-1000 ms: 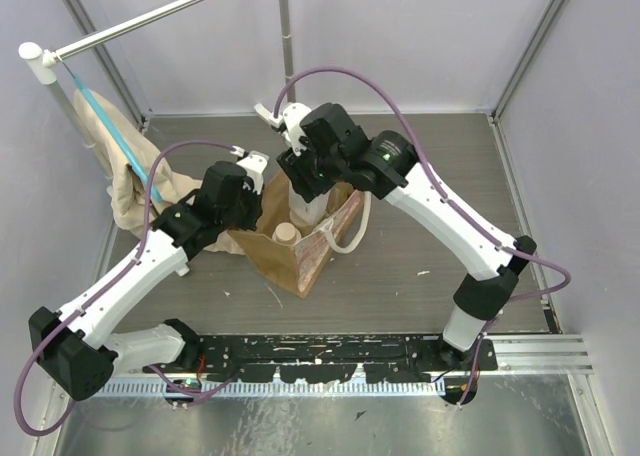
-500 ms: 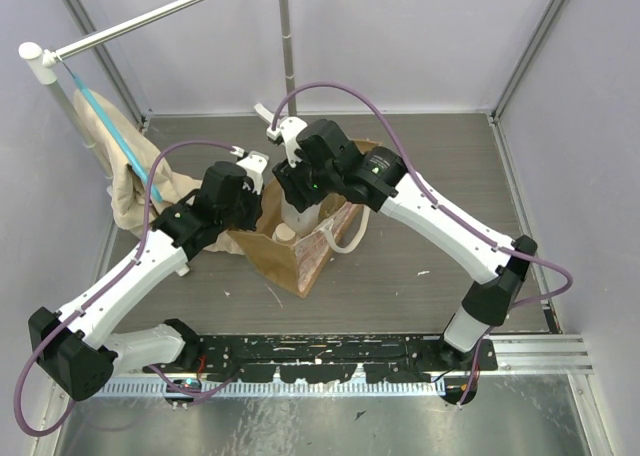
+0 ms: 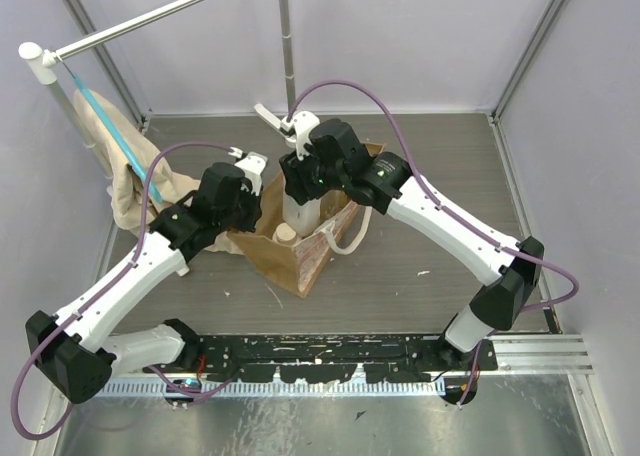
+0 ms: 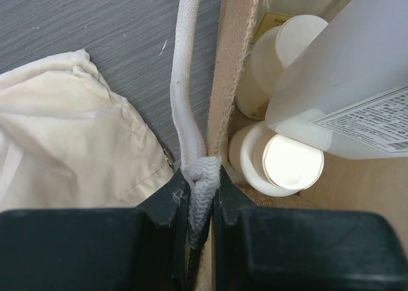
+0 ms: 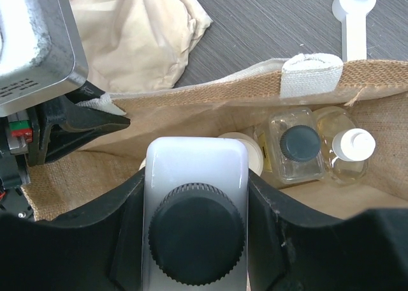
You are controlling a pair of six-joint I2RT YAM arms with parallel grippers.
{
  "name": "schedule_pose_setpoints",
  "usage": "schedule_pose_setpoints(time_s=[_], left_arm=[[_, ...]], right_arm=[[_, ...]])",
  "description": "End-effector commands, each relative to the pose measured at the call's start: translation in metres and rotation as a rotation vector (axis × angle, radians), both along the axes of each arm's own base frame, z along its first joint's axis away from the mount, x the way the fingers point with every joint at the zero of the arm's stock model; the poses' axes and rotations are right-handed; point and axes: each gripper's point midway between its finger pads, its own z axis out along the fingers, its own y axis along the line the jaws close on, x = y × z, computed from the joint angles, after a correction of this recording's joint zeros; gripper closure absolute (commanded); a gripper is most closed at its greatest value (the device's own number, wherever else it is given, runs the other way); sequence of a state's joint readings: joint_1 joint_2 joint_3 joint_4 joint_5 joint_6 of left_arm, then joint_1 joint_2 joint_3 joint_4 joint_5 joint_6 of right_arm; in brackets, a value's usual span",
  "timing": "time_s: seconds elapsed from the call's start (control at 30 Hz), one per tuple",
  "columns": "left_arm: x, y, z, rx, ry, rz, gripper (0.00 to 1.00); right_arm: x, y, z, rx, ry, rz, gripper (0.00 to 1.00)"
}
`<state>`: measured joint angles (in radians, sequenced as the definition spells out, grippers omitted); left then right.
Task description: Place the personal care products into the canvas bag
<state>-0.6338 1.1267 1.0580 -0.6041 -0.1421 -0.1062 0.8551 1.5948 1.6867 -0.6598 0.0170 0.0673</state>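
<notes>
The tan canvas bag (image 3: 298, 248) stands open in the middle of the table. My left gripper (image 4: 199, 198) is shut on its cream handle (image 4: 185, 80) at the left rim (image 4: 231, 67) and holds that side up. My right gripper (image 5: 194, 195) is shut on the white square dark-capped bottle (image 5: 195, 170) and holds it upright in the bag's mouth; the bottle also shows in the top view (image 3: 300, 211). Inside the bag lie two cream round bottles (image 4: 287, 160) (image 4: 284, 45), a clear dark-capped bottle (image 5: 298, 144) and a beige white-capped one (image 5: 352, 147).
A beige cloth with a blue strap (image 3: 125, 181) hangs from a rail (image 3: 150, 16) at the far left and touches the bag's left side. A thin upright pole (image 3: 287, 36) stands behind the bag. A white plastic fitting (image 5: 354, 7) lies behind the far rim.
My right gripper has shifted slightly right and back over the bag's mouth with the white bottle in it. My left gripper has stayed on the handle.
</notes>
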Motion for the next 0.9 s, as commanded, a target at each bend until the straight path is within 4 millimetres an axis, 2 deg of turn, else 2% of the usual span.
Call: schedule_pose_setpoints(time_s=[0.0,0.33,0.47,0.63,0.87], left_arm=[[-0.005,0.007,0.016,-0.003,-0.022,0.008,0.85],[-0.003,0.005,0.011,0.007,-0.009,0.005,0.85],[-0.002,0.004,0.01,0.007,-0.005,0.005,0.85],[0.0,0.002,0.008,0.012,0.0,0.002,0.85],[0.004,0.003,0.006,0.017,0.003,0.003,0.85]], right_arm=[[0.001,-0.025,-0.019,-0.141,0.028,-0.032,0.99],[0.015,-0.06,0.008,-0.259,-0.012,-0.17,0.99],[0.017,-0.07,0.011,-0.289,-0.004,-0.219,0.99],[0.017,-0.064,-0.004,-0.283,0.014,-0.209,0.99],[0.025,-0.053,-0.01,-0.255,0.008,-0.204,0.99]])
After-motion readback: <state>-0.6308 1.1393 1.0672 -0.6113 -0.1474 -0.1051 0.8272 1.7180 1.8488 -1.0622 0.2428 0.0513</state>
